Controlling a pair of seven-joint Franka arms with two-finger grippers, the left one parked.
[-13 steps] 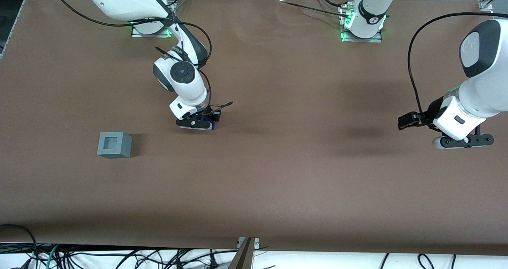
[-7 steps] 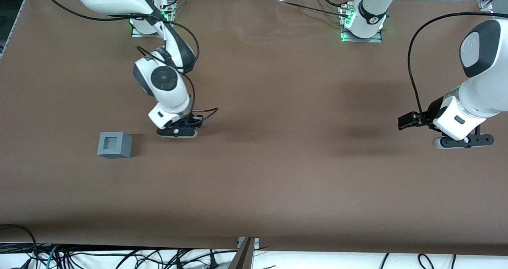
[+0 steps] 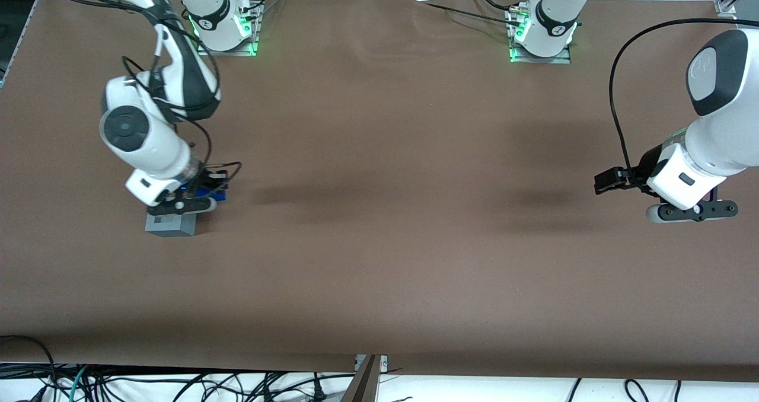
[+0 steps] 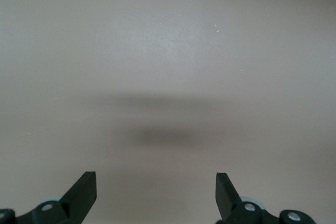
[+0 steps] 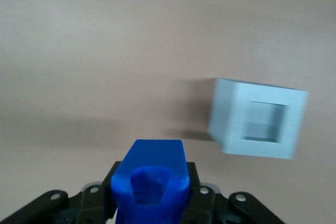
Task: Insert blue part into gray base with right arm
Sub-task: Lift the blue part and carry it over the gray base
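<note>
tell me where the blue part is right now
The blue part is clamped in the right arm's gripper, raised just above the gray base at the working arm's end of the table.

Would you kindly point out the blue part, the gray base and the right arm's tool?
blue part (image 5: pixel 152 174), right wrist view, its front face.
gray base (image 5: pixel 231 121), right wrist view, its rim.
tool (image 3: pixel 181 205), front view, above the base.

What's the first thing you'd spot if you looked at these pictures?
The bright blue part, gripped in the right arm's gripper, stands out most. The gripper is above the gray base, a light cube with a square hole on top, sitting on the brown table toward the working arm's end.
</note>
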